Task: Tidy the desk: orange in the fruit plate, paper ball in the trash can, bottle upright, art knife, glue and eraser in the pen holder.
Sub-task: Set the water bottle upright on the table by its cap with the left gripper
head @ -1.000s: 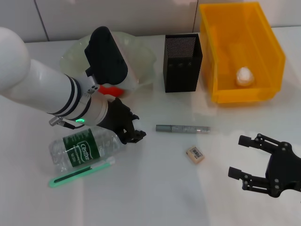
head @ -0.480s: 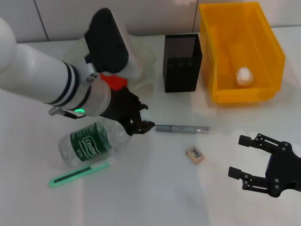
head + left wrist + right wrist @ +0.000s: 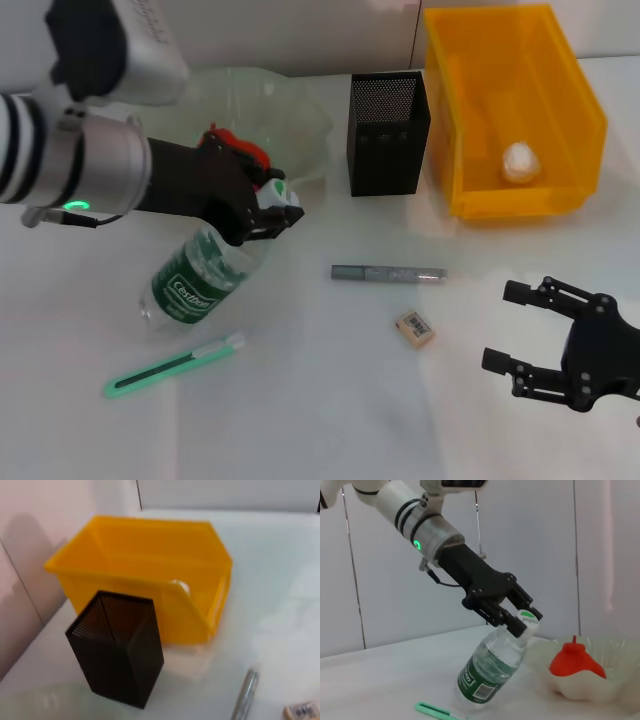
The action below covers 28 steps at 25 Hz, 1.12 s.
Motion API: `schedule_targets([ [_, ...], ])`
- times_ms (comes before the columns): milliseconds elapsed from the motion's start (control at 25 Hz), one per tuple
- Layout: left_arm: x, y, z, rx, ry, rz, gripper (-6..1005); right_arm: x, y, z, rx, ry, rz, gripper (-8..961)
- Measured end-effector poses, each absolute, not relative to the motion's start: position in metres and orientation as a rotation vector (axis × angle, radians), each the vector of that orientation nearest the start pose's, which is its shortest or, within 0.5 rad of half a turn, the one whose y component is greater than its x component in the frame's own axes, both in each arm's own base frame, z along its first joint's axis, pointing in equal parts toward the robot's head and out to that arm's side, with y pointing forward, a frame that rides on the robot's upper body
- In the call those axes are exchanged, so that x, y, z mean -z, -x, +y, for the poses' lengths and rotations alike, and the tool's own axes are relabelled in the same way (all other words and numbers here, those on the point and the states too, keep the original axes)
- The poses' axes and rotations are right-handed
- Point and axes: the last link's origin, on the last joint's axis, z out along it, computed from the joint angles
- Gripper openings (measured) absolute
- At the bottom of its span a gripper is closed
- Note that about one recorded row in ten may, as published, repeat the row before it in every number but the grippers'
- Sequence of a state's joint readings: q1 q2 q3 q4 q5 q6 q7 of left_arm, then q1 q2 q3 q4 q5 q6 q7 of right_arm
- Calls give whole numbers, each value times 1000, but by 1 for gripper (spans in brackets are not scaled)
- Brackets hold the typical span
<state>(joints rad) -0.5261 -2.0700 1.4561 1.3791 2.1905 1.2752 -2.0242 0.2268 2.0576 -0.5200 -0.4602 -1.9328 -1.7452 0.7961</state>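
My left gripper [image 3: 280, 213] is shut on the neck of the bottle [image 3: 203, 282], just below its white cap. The bottle leans at a slant with its base on the table; in the right wrist view the same gripper [image 3: 525, 622] holds the tilted bottle [image 3: 490, 672]. The orange [image 3: 236, 146] lies in the fruit plate [image 3: 300, 100]. The paper ball [image 3: 520, 160] rests inside the trash can [image 3: 560, 100]. The green art knife [image 3: 175, 365], the grey glue stick [image 3: 388, 272] and the eraser [image 3: 415, 328] lie on the table. The pen holder [image 3: 388, 135] stands upright. My right gripper [image 3: 500, 326] hovers open at the front right.
The pen holder [image 3: 117, 652] stands right beside the trash can [image 3: 145, 565], close to the back wall. The art knife [image 3: 432, 711] lies just in front of the bottle's base. The fruit plate [image 3: 615, 685] is right behind the left gripper.
My left gripper has risen with the bottle's neck in it. The bottle has gone from lying flat to leaning steeply. The right gripper has barely moved.
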Motion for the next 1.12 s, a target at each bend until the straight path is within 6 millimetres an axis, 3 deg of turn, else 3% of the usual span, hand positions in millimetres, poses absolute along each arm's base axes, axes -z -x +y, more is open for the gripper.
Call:
schedule_targets([
  [600, -19, 162, 356, 272, 2715, -307, 453, -5, -329, 229, -862, 2529, 346, 816],
  [1120, -26, 177, 357, 374, 2661, -329, 463, -6, -328, 233, -859, 2532, 335, 816],
])
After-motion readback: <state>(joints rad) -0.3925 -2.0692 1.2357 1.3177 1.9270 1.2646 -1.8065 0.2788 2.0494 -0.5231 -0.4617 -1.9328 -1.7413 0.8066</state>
